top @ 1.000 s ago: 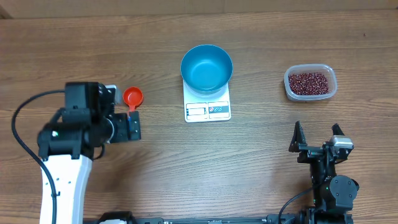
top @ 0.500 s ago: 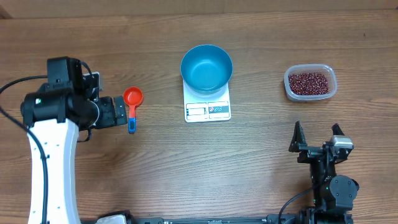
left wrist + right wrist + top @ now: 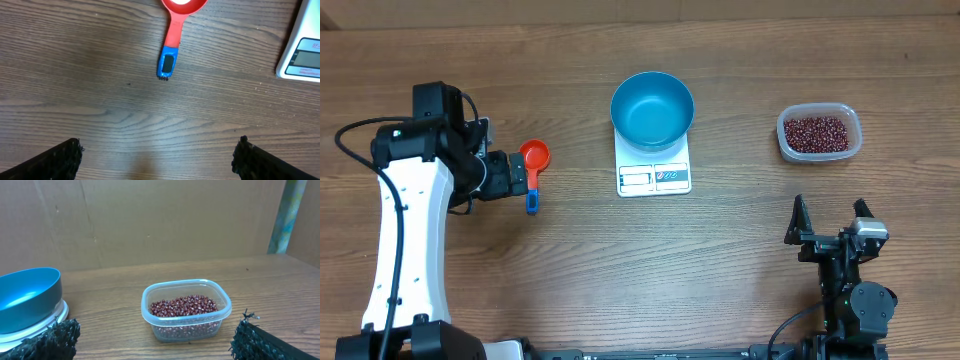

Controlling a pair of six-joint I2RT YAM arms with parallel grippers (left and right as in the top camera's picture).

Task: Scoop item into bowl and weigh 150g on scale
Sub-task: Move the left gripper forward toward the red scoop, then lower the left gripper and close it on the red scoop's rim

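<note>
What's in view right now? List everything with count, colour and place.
bowl: 1, bright blue, empty, standing on the scale
scale: 1, white, middle of the table, display edge toward the robot
beans: many, dark red, heaped in the tub
tub: 1, clear plastic, right of the scale
scoop: 1, red with a blue handle end, lying left of the scale
table: 1, brown wood
left claw: 1, black, open, facing the scoop, holding nothing
right claw: 1, black, open, near edge on the right, facing the tub, holding nothing
</note>
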